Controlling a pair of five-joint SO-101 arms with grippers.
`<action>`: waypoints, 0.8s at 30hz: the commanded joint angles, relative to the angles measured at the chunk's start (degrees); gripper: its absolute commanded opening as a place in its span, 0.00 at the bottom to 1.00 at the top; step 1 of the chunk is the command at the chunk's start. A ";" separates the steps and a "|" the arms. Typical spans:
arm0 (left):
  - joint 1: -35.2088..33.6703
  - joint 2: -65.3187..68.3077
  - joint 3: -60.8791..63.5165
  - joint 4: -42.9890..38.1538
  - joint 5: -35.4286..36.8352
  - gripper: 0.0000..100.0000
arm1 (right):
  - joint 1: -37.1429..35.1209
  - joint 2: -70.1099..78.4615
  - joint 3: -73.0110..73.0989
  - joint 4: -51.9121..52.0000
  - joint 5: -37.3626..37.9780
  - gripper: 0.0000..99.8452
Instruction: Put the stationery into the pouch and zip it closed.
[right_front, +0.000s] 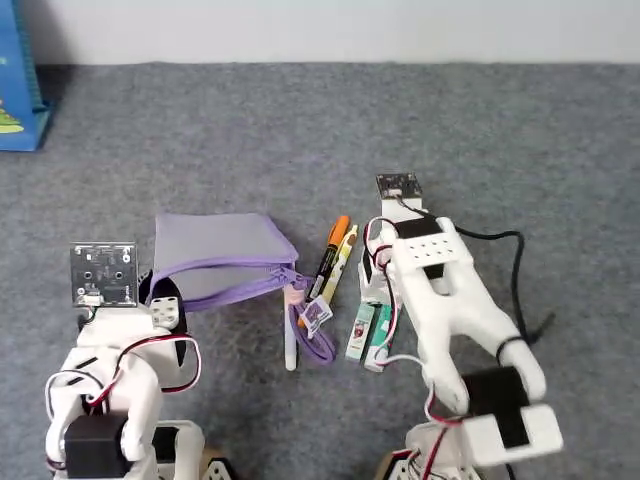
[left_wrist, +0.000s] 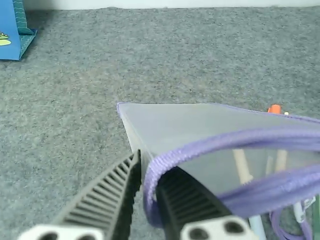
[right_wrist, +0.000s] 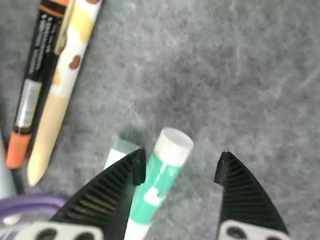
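My left gripper pinches the zip edge of the one translucent purple fabric pouch. At its 3 o'clock I count five pieces: one orange-black marker, one cream spotted pen, one pale pen and two green-white sticks. My right gripper, spread, straddles one.

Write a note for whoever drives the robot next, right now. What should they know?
Left hand: shut on the pouch rim, holding its mouth open.
Right hand: open, straddling a green tube, not gripping it yet.
On the mat beside the pouch: marker, cream pen, pale pen, another green item.
Done: pouch is open and held. Nothing looks packed yet.
Left: grip the tube, drop it in, add the rest, then zip the pouch shut.
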 joint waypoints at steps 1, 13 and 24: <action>0.35 0.09 -1.63 -0.26 0.70 0.01 | 0.66 3.82 -0.44 -2.59 -0.70 0.20; 0.35 0.09 -1.63 -0.26 0.70 0.01 | 0.66 1.71 -0.79 2.68 -0.44 0.01; 2.55 0.18 -3.91 0.09 0.70 0.01 | -0.31 -31.96 -0.79 15.60 -0.35 0.01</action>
